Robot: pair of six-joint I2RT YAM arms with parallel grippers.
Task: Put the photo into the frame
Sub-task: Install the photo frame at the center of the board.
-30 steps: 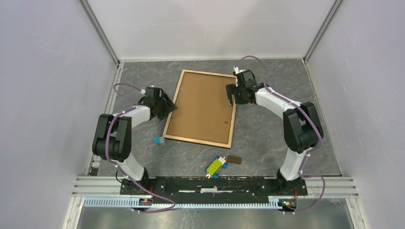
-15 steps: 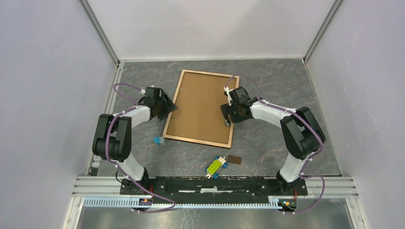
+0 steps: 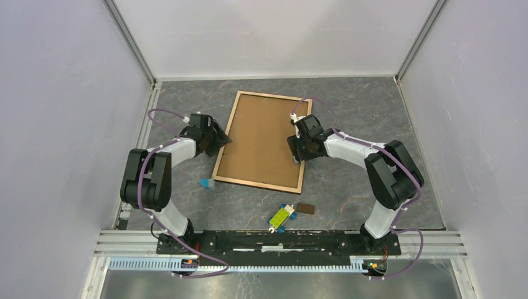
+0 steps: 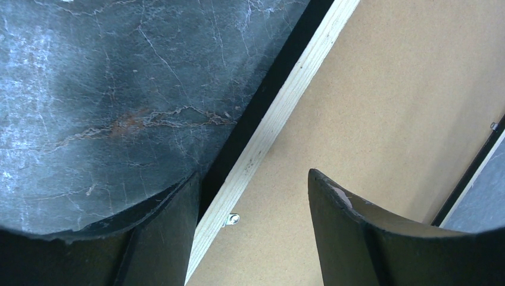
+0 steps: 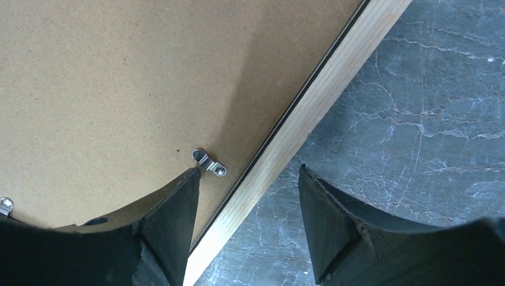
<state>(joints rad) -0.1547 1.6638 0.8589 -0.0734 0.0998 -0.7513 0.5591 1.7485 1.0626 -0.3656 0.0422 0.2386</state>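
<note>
The frame (image 3: 258, 183) lies back-up on the table, and the plain brown backing board (image 3: 261, 140) fills it. The photo is hidden. My left gripper (image 3: 219, 142) is open at the frame's left rail. In the left wrist view its jaws (image 4: 253, 179) straddle the light wood rail (image 4: 292, 95), near a small metal tab (image 4: 232, 220). My right gripper (image 3: 297, 154) is open at the right rail. In the right wrist view its jaws (image 5: 249, 173) straddle the rail (image 5: 333, 77), and the left finger is over the board beside a metal tab (image 5: 209, 162).
A green and blue object (image 3: 281, 217) and a small brown block (image 3: 305, 208) lie near the front below the frame. A small blue piece (image 3: 206, 183) lies by the frame's near left corner. White walls enclose the grey marble table.
My right gripper has moved from the frame's far right corner down along the right rail toward me. The left arm and the frame have not moved.
</note>
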